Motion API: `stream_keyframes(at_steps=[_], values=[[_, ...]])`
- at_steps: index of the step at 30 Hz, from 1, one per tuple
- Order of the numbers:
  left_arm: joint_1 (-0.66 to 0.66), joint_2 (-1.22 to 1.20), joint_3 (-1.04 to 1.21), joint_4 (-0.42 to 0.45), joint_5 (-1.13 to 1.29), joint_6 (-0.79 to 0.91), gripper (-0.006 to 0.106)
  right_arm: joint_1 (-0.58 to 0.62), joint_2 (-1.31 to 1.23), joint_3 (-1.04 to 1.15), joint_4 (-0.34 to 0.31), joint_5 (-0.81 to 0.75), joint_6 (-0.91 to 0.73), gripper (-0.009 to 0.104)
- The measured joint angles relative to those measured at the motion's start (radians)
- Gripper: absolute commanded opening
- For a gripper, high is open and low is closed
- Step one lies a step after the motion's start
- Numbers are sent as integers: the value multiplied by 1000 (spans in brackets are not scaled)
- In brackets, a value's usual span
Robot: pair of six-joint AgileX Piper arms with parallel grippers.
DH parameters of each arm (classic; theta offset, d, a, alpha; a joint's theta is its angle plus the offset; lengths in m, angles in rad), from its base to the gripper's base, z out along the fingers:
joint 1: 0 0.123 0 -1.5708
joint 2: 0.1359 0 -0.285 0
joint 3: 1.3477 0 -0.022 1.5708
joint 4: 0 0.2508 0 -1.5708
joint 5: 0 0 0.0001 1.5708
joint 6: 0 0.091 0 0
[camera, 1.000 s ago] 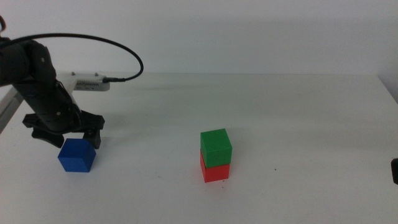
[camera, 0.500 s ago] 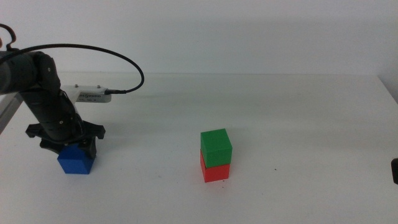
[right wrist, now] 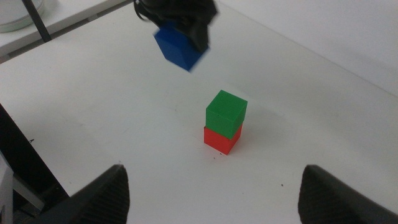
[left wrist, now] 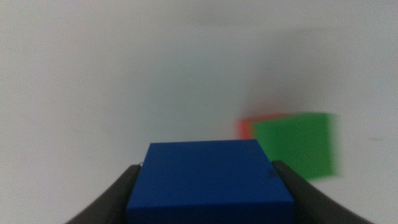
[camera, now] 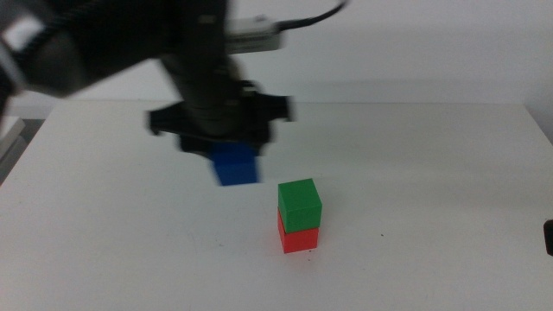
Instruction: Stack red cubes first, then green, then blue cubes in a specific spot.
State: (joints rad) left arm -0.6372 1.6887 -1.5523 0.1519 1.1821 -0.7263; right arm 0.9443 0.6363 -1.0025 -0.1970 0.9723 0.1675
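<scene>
My left gripper (camera: pixel 233 154) is shut on the blue cube (camera: pixel 235 164) and holds it in the air, a little left of and behind the stack. In the left wrist view the blue cube (left wrist: pixel 210 180) fills the space between the two dark jaws. The green cube (camera: pixel 300 204) sits on the red cube (camera: pixel 298 236) on the white table, at a spot with a few faint dark specks. From the right wrist view I see the green cube (right wrist: pixel 226 111), the red cube (right wrist: pixel 220 138) and the blue cube (right wrist: pixel 180 45). My right gripper (right wrist: pixel 214 205) waits open at the table's right side.
A few small dark specks (camera: pixel 384 236) mark the white tabletop to the right of the stack. The left arm (camera: pixel 104 43) reaches across the upper left of the middle view, its cable trailing behind. A metal rail (camera: pixel 10 147) runs along the table's left edge.
The left gripper closed on the blue cube at the table's left, lifted it and swept right toward the stack. The green and red cubes stayed put.
</scene>
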Motion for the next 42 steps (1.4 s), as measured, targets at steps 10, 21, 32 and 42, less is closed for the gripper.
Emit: stream_keyframes(at_steps=[10, 21, 32, 42], values=[[-159, 214, -273, -18, 40, -160, -2, 0, 0, 0, 0, 0, 0, 92], [-148, 308, -340, -29, 40, -168, -2, 0, 0, 0, 0, 0, 0, 92], [-142, 236, -229, -33, 46, -187, -2, 0, 0, 0, 0, 0, 0, 92], [-129, 272, -225, -37, 43, -215, -2, 0, 0, 0, 0, 0, 0, 92]])
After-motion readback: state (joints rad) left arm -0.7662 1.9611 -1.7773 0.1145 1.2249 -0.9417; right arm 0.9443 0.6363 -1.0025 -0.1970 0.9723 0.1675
